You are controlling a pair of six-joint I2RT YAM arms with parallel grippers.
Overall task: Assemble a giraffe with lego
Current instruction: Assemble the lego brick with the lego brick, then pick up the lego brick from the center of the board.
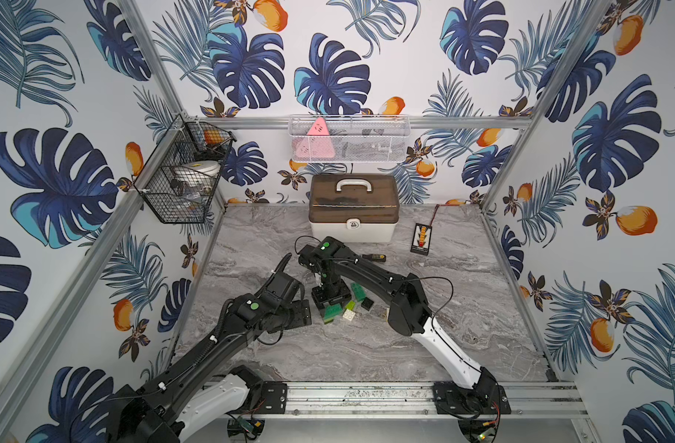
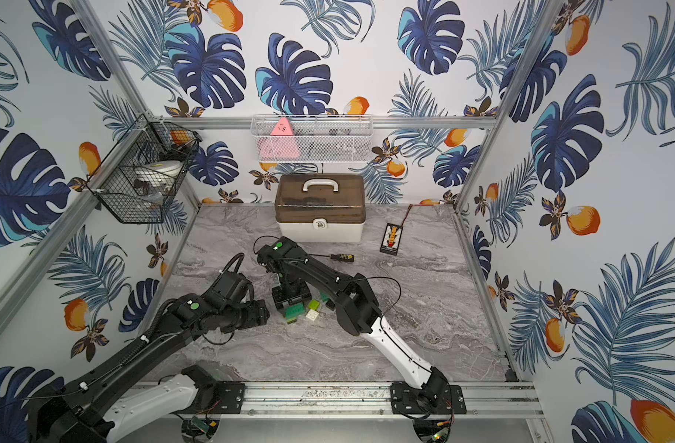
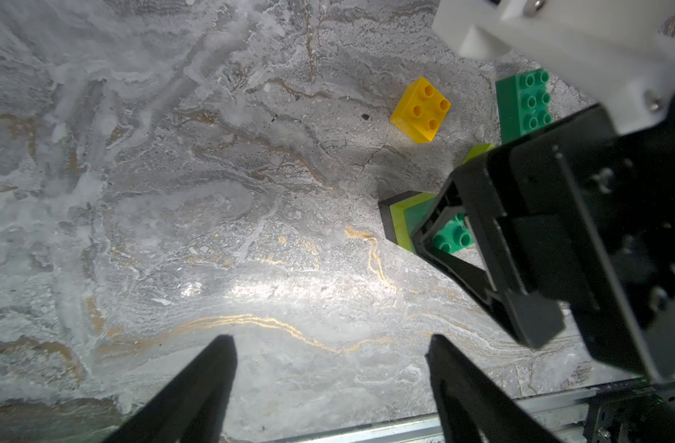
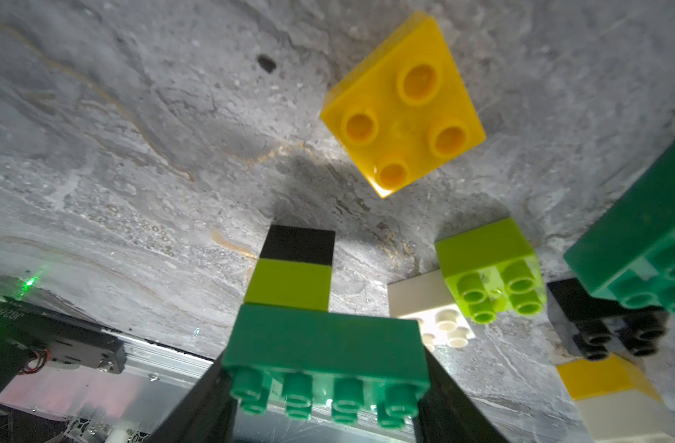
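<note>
Grey marble tabletop (image 1: 366, 345) is lying between leaf-papered walls (image 1: 59, 161). Giraffe (image 4: 320, 341), one, part-built: a long dark green brick is sitting across lime over black, mid-table, with the right gripper (image 4: 326, 368) clamping its ends. Lying loose beside it, one each: yellow brick (image 4: 403, 103), lime brick (image 4: 489, 268), white brick (image 4: 424, 295), black brick (image 4: 596, 318), long green brick (image 4: 642, 237), white-on-yellow pair (image 4: 612, 387). Left gripper (image 3: 330, 339) is hovering nearby, jaws apart, empty.

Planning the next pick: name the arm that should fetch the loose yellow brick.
Left, probably. The left gripper is open and empty, with the yellow brick lying ahead of it; the right gripper is shut on the stack.
</note>
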